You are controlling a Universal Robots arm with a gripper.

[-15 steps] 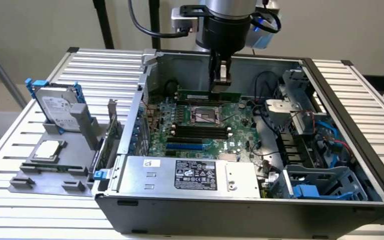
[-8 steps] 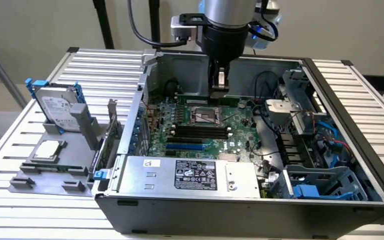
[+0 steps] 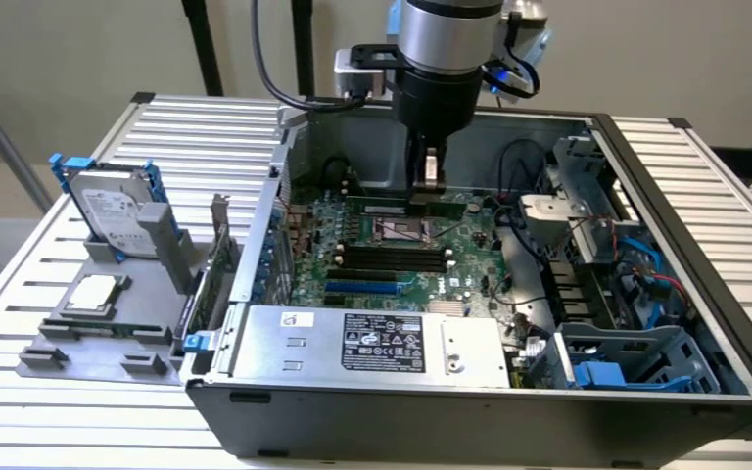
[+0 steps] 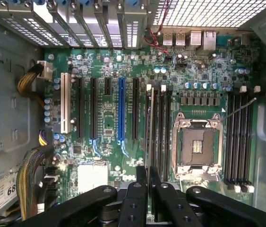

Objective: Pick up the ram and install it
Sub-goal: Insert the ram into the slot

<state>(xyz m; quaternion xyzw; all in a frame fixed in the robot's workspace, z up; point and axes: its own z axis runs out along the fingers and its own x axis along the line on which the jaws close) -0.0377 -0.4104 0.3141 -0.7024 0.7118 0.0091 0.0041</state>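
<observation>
My gripper (image 3: pixel 426 188) hangs inside the open computer case (image 3: pixel 689 245), a little above the motherboard (image 3: pixel 461 259). In the wrist view its black fingers (image 4: pixel 141 177) stand close together, shut on the ram (image 4: pixel 149 123). The ram appears edge-on as a thin strip running away from the gripper (image 4: pixel 149 174). It lies along the black memory slots (image 4: pixel 161 127), between the expansion slots and the empty processor socket (image 4: pixel 196 144). Whether its lower edge touches a slot I cannot tell.
A grey holder (image 3: pixel 102 338) beside the case, at the exterior view's left, carries a silver hard drive with blue rails (image 3: pixel 109 208) and a square silver processor chip (image 3: pixel 94 294). The power supply (image 3: pixel 363 343), cables (image 4: pixel 33 175) and a drive cage (image 3: pixel 611 357) crowd the case.
</observation>
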